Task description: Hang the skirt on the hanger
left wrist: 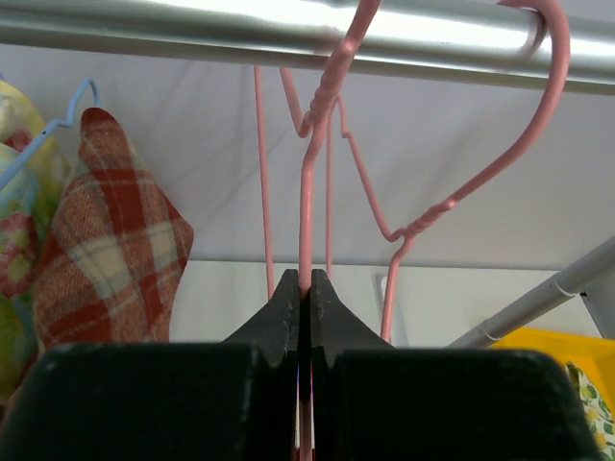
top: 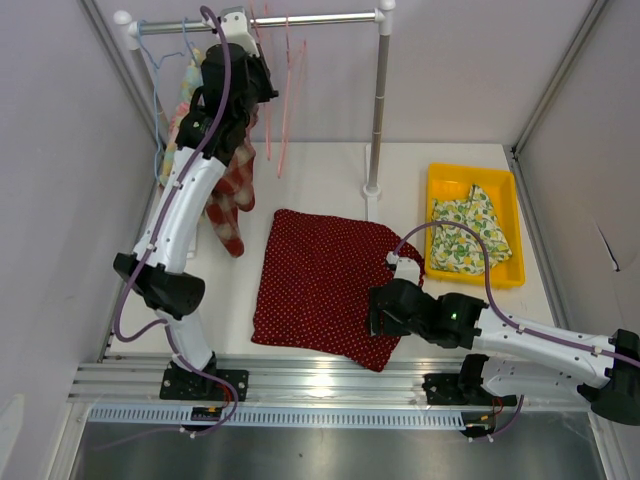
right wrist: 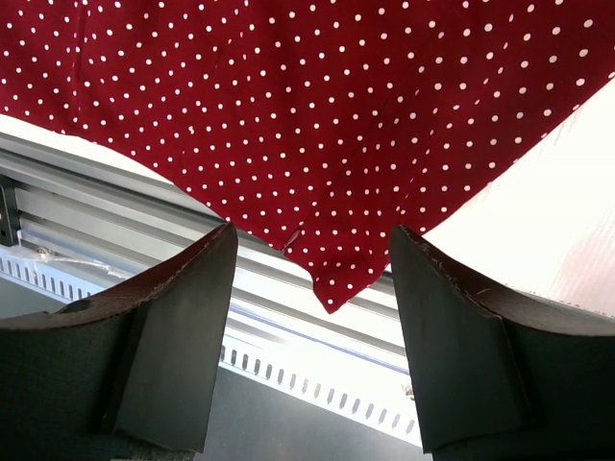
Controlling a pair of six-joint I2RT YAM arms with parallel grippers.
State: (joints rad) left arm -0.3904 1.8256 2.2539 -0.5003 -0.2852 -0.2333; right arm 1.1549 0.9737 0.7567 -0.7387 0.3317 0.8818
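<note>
The red polka-dot skirt (top: 325,285) lies flat on the table; its near corner shows in the right wrist view (right wrist: 332,144). Pink wire hangers (top: 288,90) hang on the rail (top: 300,20). My left gripper (top: 245,85) is raised at the rail and shut on the wire of one pink hanger (left wrist: 309,202). My right gripper (top: 378,310) is open and empty, low over the skirt's near right corner, its fingers (right wrist: 187,317) either side of the corner tip.
A plaid garment (top: 232,190) and a floral one hang at the rail's left end on blue hangers. A yellow tray (top: 500,180) with floral cloth sits at right. The rack's post (top: 377,110) stands behind the skirt. A metal rail runs along the near table edge.
</note>
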